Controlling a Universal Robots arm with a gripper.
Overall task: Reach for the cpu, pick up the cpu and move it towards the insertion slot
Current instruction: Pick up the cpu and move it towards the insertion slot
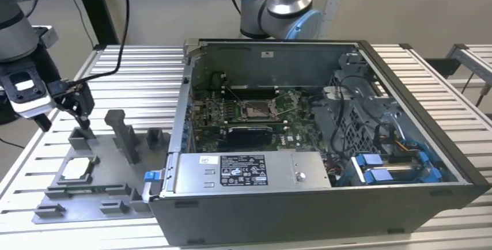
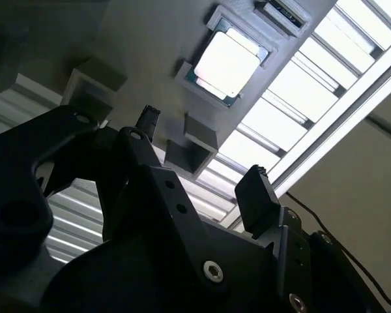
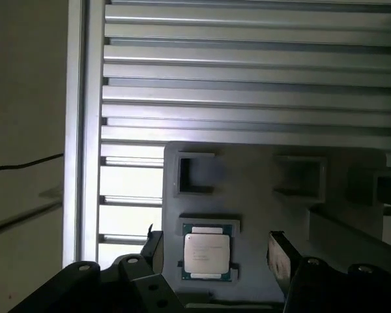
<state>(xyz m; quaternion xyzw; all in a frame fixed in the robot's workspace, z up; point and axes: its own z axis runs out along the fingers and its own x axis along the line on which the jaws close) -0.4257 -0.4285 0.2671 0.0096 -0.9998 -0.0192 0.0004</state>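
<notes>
The cpu (image 1: 77,169) is a small silvery square lying flat in a pocket of the grey plastic fixture (image 1: 100,195) on the slatted table, at the exterior view's left. Both wrist views look down on the cpu (image 2: 225,64) (image 3: 207,255). My gripper (image 1: 77,120) hangs above the fixture's far end, a little beyond the cpu and apart from it. It is open: its two dark fingers (image 3: 278,255) stand either side of the chip in the first wrist view, with nothing between them. The insertion slot (image 1: 256,110) sits on the green board inside the open computer case.
The open computer case (image 1: 323,140) takes up the table's middle and the exterior view's right. Upright grey posts (image 1: 125,136) rise from the fixture beside my gripper. A second robot arm (image 1: 280,8) stands behind the case. The table edge and a cable run close by.
</notes>
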